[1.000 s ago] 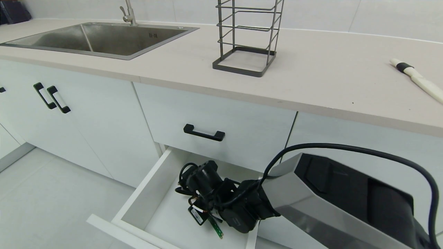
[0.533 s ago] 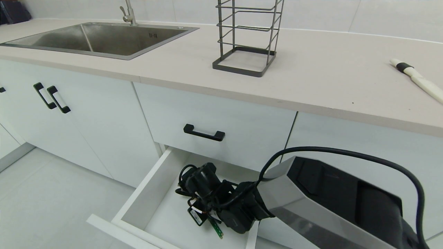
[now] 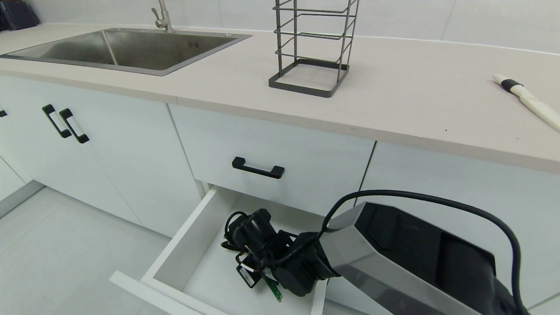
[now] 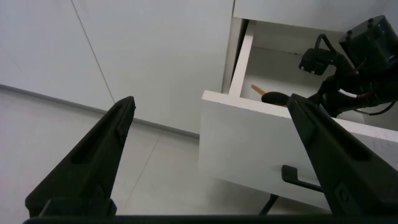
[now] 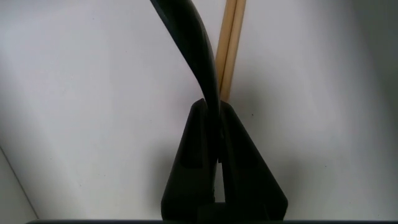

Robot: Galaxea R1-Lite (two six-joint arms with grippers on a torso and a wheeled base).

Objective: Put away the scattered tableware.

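Right wrist view: the right gripper (image 5: 215, 115) is pinching its fingers tight on the handle of a black spoon (image 5: 186, 37) inside the drawer (image 5: 93, 93). A pair of wooden chopsticks (image 5: 231, 31) is lying on the drawer's floor, directly behind the spoon.
Spoon's far end: I cannot tell whether it is touching the drawer's floor.
Left wrist view: the left gripper (image 4: 210, 102) is hanging outside the drawer, off its front panel. Its fingers are spread wide with nothing between them.
Risk on release: to my eye the spoon is sitting tilted over the chopsticks. Letting go from any height is likely sending it down onto them, clattering and knocking them askew.
Risk on withdrawal: the right arm is reaching in beneath the closed front above the drawer. Lifting too steeply is inviting a knock of the wrist against that front.
Risk on closing: a spoon left leaning on the drawer's wall is liable to jam it.
Head view adding: the counter above the drawer, where a white utensil with a black band (image 3: 527, 101) is lying, not yet put away.
Right wrist view adding: the pinch itself, which the wrist's bulk is covering from the head.
Left wrist view adding: the spoon's bowl and the chopstick tips peeking over the drawer's front edge.
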